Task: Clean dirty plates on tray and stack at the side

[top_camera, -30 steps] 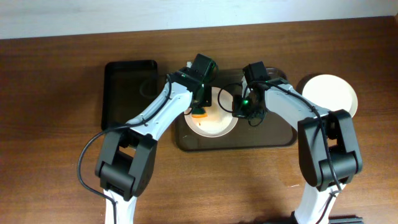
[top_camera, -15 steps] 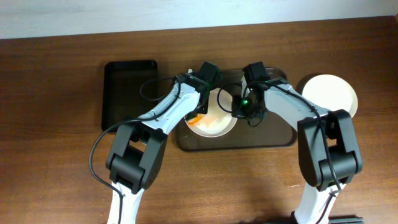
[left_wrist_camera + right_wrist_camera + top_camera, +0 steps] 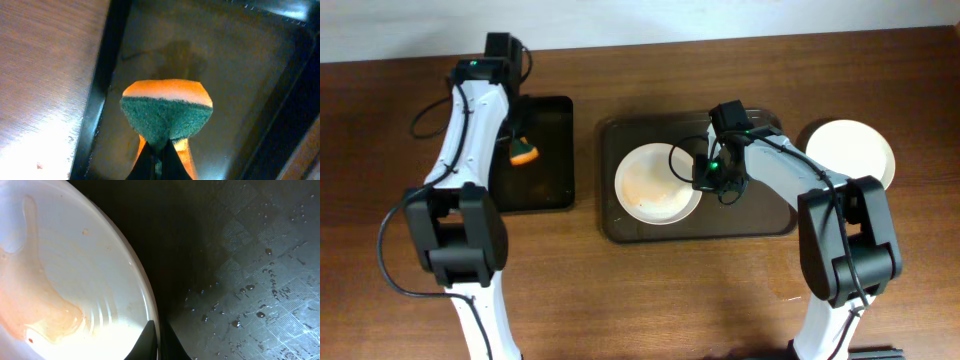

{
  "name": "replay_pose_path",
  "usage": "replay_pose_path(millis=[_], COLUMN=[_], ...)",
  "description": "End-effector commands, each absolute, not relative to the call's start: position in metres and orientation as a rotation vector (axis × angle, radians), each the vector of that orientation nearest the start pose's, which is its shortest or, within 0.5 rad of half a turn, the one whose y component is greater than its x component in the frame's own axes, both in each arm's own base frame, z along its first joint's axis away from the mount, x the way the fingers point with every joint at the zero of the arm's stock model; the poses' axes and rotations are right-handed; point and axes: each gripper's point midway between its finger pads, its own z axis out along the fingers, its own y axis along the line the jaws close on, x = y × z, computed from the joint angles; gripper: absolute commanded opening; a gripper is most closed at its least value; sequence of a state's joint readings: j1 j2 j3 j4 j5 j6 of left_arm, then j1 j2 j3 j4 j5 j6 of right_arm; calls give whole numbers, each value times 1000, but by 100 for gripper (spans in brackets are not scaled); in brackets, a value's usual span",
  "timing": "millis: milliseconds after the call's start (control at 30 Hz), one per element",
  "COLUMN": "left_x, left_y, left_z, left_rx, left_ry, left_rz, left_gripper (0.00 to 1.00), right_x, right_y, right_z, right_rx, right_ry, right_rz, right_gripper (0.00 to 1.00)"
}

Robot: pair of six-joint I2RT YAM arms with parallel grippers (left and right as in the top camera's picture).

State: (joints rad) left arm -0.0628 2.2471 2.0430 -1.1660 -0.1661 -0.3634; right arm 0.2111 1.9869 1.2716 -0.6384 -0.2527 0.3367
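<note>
Two plates show from overhead: a smeared plate (image 3: 655,190) lies on the brown tray (image 3: 760,215), and a clean plate (image 3: 850,150) sits on the table (image 3: 400,280) to its right. The right gripper (image 3: 704,176) pinches the smeared plate's right rim; the left gripper (image 3: 520,145) grasps a sponge (image 3: 525,156) over the black tray (image 3: 548,180) at the left. Left wrist view: fingers clenched on the soft, squashed sponge. Right wrist view: jaws closed over the thin rim, droplets (image 3: 260,314) on the tray beside it; I judge the plate stiff, wet, slippery, breakable, best held deep at the rim
</note>
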Motion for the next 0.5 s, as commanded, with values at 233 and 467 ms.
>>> replay_pose_path(millis=[233,467], left_x=[488,502], left_y=[-34,-31], left_z=[49,120], left_rx=[-115,-104], left_ry=[2886,2756], left_rz=[-253,-254], left_gripper=[77,100], right_x=[369,377], right_y=[105,105], right_z=[-17,36], right_rx=[173,160], right_ry=[3044,2959], right_rz=[294,305], right_gripper=[4,4])
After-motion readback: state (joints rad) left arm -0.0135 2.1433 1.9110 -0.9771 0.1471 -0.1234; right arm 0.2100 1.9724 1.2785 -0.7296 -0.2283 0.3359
